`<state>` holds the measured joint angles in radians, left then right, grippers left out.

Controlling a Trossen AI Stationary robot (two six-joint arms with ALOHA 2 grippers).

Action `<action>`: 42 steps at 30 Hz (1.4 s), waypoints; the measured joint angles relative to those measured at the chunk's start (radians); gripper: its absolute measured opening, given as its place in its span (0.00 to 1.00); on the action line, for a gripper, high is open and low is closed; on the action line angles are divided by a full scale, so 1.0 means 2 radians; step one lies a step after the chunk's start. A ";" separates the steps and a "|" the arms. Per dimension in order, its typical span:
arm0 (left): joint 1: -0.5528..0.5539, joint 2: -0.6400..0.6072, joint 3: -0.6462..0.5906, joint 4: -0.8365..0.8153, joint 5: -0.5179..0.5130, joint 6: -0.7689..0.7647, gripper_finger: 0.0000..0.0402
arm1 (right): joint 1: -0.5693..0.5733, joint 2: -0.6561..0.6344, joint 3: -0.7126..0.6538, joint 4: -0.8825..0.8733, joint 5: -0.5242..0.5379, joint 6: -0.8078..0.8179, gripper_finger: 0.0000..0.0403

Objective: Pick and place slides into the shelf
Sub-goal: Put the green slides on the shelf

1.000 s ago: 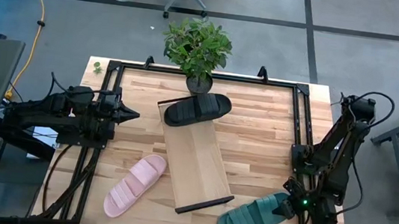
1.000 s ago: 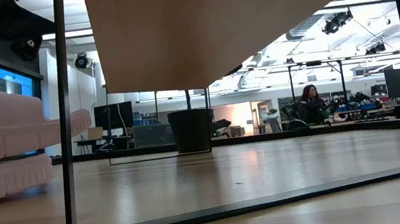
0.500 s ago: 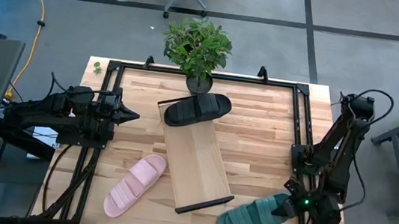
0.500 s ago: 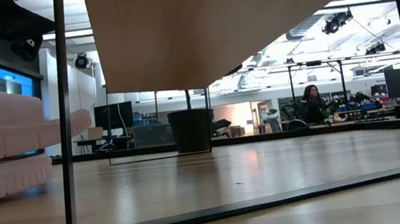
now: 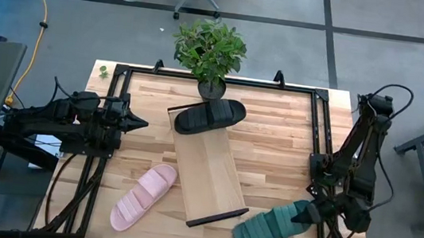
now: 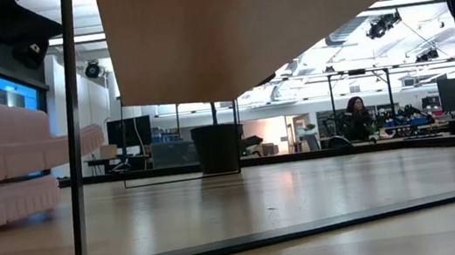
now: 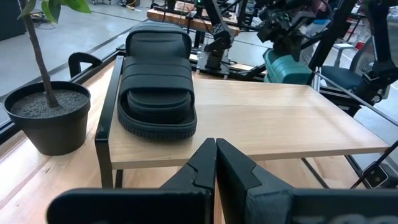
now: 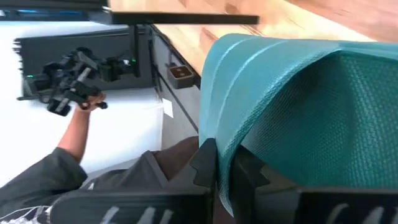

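Green slide edge pinched between right gripper jaws.

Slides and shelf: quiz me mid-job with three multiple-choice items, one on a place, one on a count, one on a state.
1. Where is the black slide?
A. on the shelf, at its plant end
B. on the tabletop beside the pink slide
C. in the left gripper

2. How many slides are not on the shelf?
A. none
B. one
C. two

3. What is the right gripper doing?
A. waiting open over the plant
B. shut on the green slide
C. resting on the shelf

Answers:
1 A: the high view shows it on the plank's end near the plant.
2 C: the pink slide and the green one are off it.
3 B: the right wrist view shows its jaws pinching the green edge.
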<state>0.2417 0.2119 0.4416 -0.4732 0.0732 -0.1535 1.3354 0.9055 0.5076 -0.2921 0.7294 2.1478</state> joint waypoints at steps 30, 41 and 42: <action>0.000 0.000 0.000 0.000 0.001 -0.004 0.00 | 0.000 -0.178 0.001 -0.050 -0.047 -0.108 0.01; 0.000 0.000 0.000 0.000 0.001 -0.009 0.00 | 0.000 -0.248 0.001 -0.010 -0.020 -0.204 0.01; 0.000 0.000 0.000 0.000 0.001 -0.010 0.00 | 0.000 -0.252 0.001 -0.007 -0.023 -0.209 0.01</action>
<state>0.2420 0.2119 0.4416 -0.4725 0.0746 -0.1739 1.3357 0.4016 0.5091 -0.3051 0.6833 1.7289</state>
